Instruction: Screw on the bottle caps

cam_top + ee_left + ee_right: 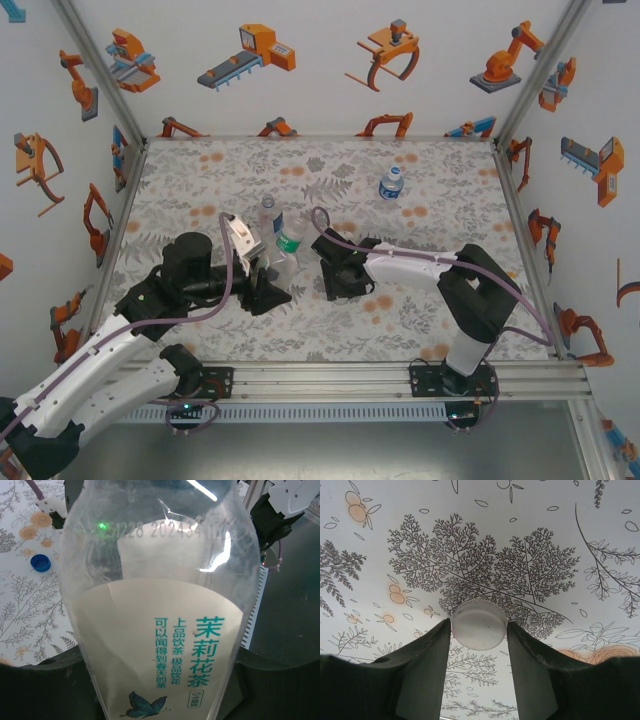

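In the left wrist view, my left gripper [160,685] is shut on a tall clear bottle with a pale label and green print [160,630]. The top view shows this bottle [289,244] held up off the table near the centre, with the left gripper [270,282] around its body. A white bottle cap [479,624] is between my right gripper's [479,630] part-open fingertips just above the table. The right gripper [336,272] hangs just right of the held bottle. A blue cap [40,562] lies on the table to the bottle's left. A second clear bottle [267,216] stands just behind it.
A squat bottle with a blue label [391,183] stands alone at the back right. The floral tablecloth [430,300] is ringed by white walls with robot stickers. An aluminium rail [330,378] runs along the near edge.
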`<state>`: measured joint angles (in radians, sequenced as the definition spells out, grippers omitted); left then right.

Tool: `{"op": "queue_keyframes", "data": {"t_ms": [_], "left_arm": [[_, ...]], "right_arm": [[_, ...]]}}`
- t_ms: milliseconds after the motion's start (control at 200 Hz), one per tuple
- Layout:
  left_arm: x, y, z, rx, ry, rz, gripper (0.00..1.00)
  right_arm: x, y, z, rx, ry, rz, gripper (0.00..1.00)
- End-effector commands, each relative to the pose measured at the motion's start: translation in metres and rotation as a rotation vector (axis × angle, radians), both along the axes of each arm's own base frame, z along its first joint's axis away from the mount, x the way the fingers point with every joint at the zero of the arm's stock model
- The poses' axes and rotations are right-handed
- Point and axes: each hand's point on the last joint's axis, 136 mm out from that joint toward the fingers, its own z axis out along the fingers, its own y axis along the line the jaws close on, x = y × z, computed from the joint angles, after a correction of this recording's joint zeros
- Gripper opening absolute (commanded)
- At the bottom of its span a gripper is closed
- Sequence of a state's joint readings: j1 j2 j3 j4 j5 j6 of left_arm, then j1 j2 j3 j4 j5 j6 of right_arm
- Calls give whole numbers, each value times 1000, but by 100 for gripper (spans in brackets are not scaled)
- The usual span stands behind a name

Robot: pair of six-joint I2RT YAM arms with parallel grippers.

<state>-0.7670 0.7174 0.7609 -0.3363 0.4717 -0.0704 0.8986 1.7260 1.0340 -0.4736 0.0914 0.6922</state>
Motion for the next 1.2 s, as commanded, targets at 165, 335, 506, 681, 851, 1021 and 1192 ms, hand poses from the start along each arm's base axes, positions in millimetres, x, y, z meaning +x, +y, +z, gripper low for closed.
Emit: {"op": "queue_keyframes", "data": {"t_ms": [165,335,506,681,851,1021,1192], "left_arm": [[-2,-1,8,-26,-16,-16,0],[-3,-1,8,-25,-16,-17,0],[-4,0,3,3,-18,-25,0],[-6,2,-9,84,-21,-52,0],[-10,3,-4,127,-74,-100,0],[-15,4,5,158,-151,-156,0],[-19,7,15,178,-247,-200,0]], "right_arm": [[3,-1,0,-8,-16,-17,45],[3,-1,4,0,-24,-15,40],[7,1,29,37,-82,13,35],[6,15,80,188,-199,140,32],[-8,28,144,340,-325,325,29],[-41,37,218,504,-519,639,25],[-72,29,281,559,-682,859,24]]}}
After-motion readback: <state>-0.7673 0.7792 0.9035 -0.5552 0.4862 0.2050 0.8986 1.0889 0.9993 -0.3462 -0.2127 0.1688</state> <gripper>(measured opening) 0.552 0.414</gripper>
